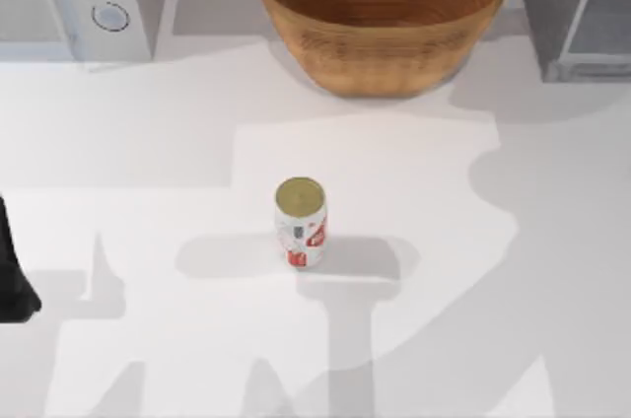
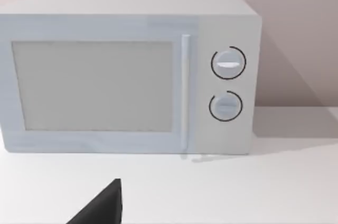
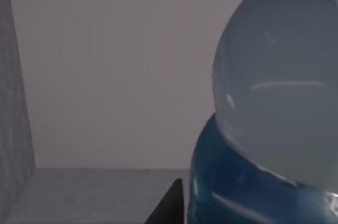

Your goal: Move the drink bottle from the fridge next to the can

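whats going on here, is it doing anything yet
The right arm's wrist camera looks close up at the clear plastic drink bottle with a blue label, seen against the grey inside walls of the fridge. The short white can with red markings and a gold top stands upright alone mid-table. The left arm sits at the table's left edge, facing the white box with two round knobs.

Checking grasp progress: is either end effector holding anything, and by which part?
Cannot be told: the drink bottle looms close at the right wrist, but no contact shows.
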